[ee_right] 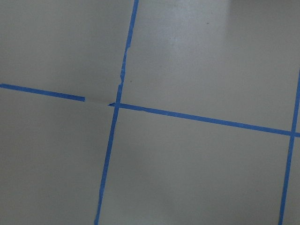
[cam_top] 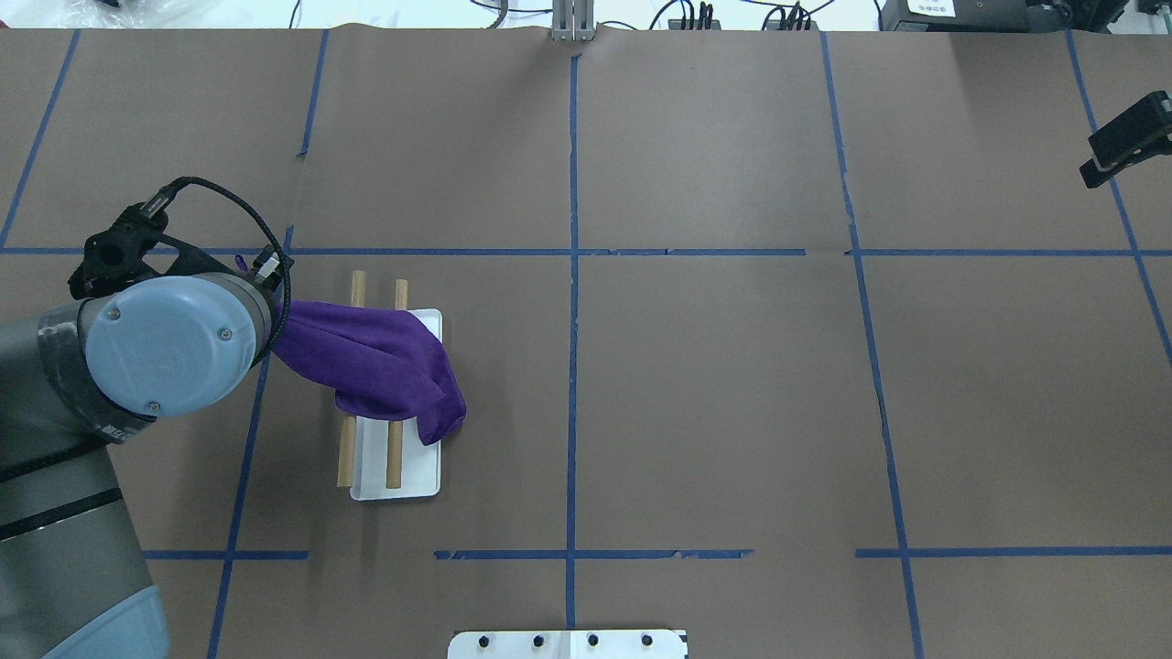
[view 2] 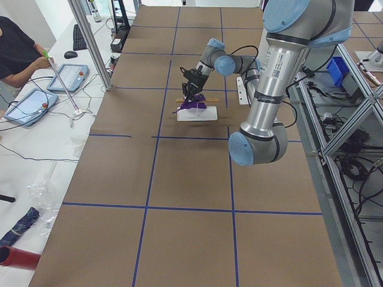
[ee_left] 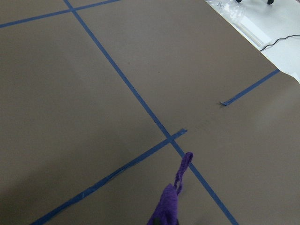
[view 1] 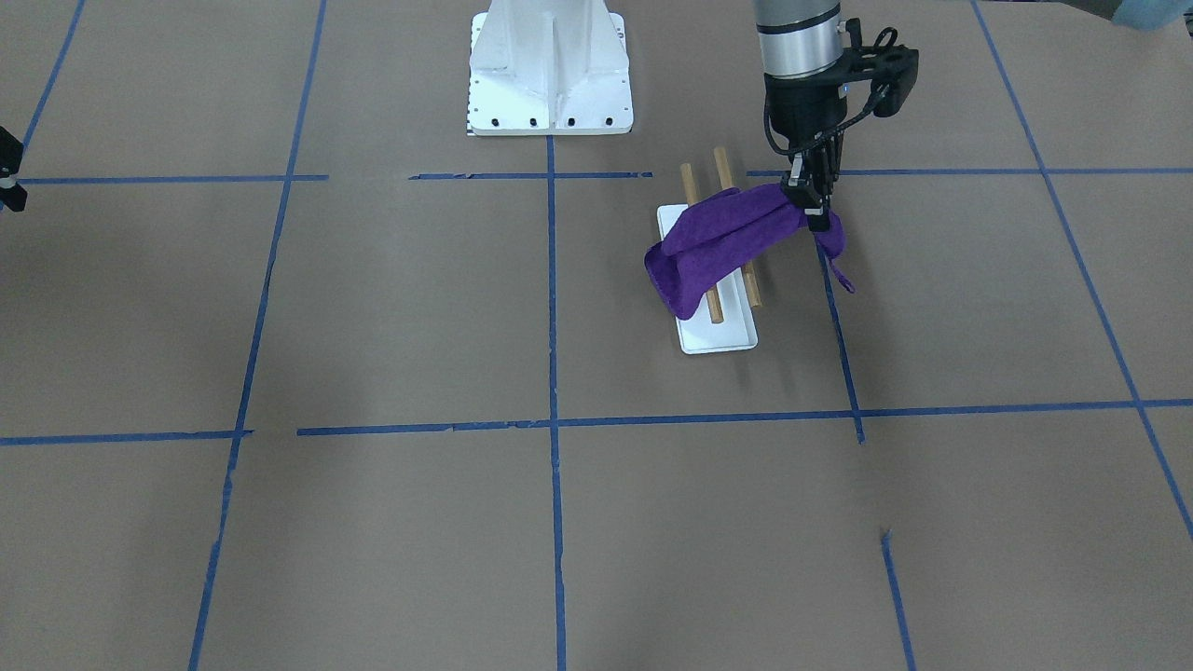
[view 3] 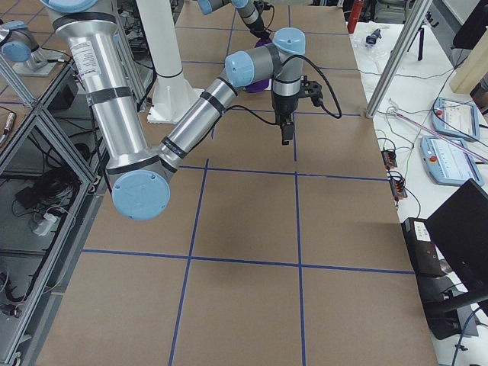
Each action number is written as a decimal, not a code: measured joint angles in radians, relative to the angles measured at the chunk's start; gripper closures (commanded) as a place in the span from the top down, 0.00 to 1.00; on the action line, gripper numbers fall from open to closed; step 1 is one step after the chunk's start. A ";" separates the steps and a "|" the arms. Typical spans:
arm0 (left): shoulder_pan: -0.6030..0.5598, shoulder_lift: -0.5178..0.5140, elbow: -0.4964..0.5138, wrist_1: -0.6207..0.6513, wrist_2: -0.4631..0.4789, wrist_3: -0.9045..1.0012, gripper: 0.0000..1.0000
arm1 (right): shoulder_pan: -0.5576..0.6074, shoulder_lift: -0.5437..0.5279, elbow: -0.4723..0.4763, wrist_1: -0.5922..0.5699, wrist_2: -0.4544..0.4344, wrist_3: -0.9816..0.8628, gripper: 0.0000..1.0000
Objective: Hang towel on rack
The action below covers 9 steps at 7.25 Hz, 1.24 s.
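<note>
The deep-purple towel (view 1: 727,242) lies across the rack (view 1: 716,308), two wooden rods over a white base (view 1: 718,337). One end of the towel droops over the rod nearer the table's middle (cam_top: 438,407). My left gripper (view 1: 815,210) is shut on the other end and holds it raised just outside the rack. The loop string (view 1: 842,278) hangs below that end and also shows in the left wrist view (ee_left: 183,166). In the overhead view my left wrist hides the gripper. My right gripper (cam_top: 1124,139) hovers far off at the table's right side, and I cannot tell whether it is open or shut.
The robot's white base (view 1: 550,79) stands at the table's near edge. Blue tape lines (cam_top: 572,275) cross the brown table cover. An operator (view 2: 18,51) and tablets (view 2: 29,106) are at a side table past the far edge.
</note>
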 measured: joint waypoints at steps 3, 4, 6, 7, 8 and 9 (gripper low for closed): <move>0.000 0.034 0.084 -0.089 0.003 0.015 0.99 | 0.001 0.001 0.000 0.000 0.002 0.000 1.00; 0.001 0.037 0.094 -0.094 0.002 0.058 1.00 | 0.002 0.001 0.000 0.001 0.002 0.000 1.00; -0.028 0.042 0.109 -0.096 -0.019 0.171 1.00 | 0.005 0.001 0.000 0.001 0.002 0.000 1.00; -0.063 0.043 0.109 -0.096 -0.061 0.246 1.00 | 0.009 0.001 0.000 0.001 0.002 -0.001 1.00; -0.109 0.043 0.108 -0.096 -0.115 0.342 1.00 | 0.016 0.001 -0.001 0.001 0.002 -0.003 1.00; -0.148 0.043 0.108 -0.096 -0.156 0.442 1.00 | 0.022 0.000 -0.002 0.001 0.002 -0.007 1.00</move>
